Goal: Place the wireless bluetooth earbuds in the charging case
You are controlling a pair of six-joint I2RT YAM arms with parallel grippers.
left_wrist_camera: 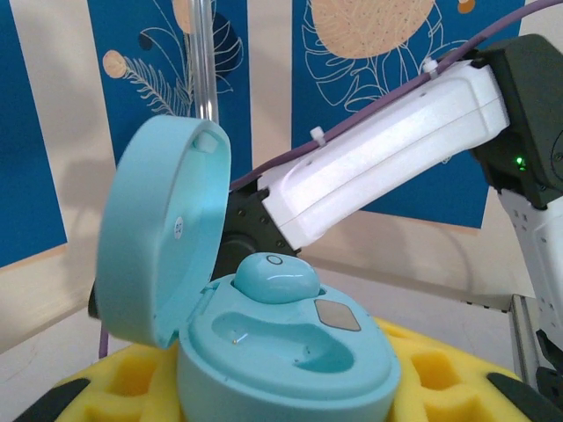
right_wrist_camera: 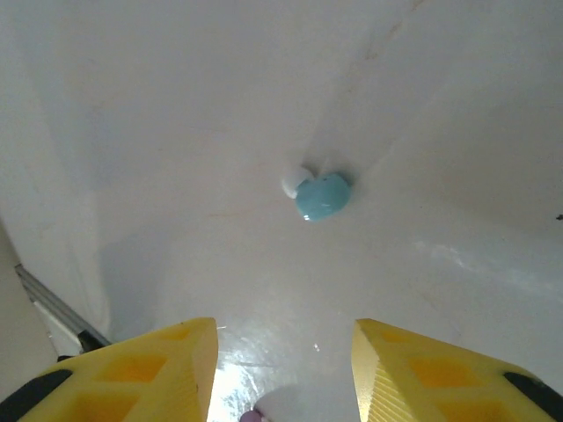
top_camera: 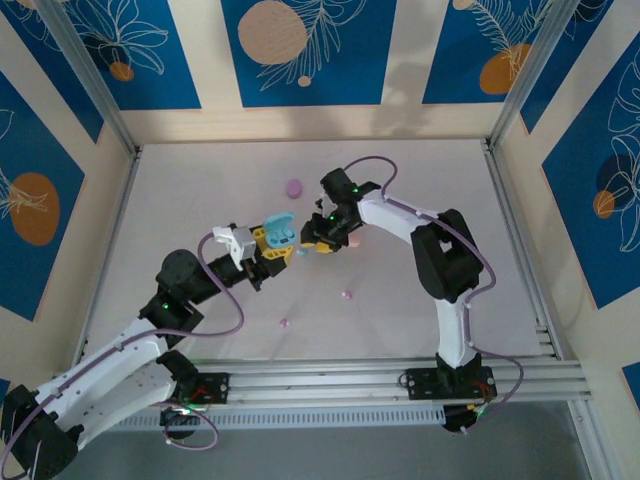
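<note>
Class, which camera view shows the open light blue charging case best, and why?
The left wrist view: the light blue charging case sits close up, lid raised, one earbud seated, the other socket empty. The top external view shows the case small, from above.

purplish bud (right_wrist_camera: 253, 416) half cropped, blue case (left_wrist_camera: 290, 360) cropped

Light: bright, even, overhead.
Shadows: soft and faint on the table (top_camera: 400, 170).
Glare: pale sheen on it, right wrist view.
Focus: light blue earbud (right_wrist_camera: 323, 195) slightly soft.
</note>
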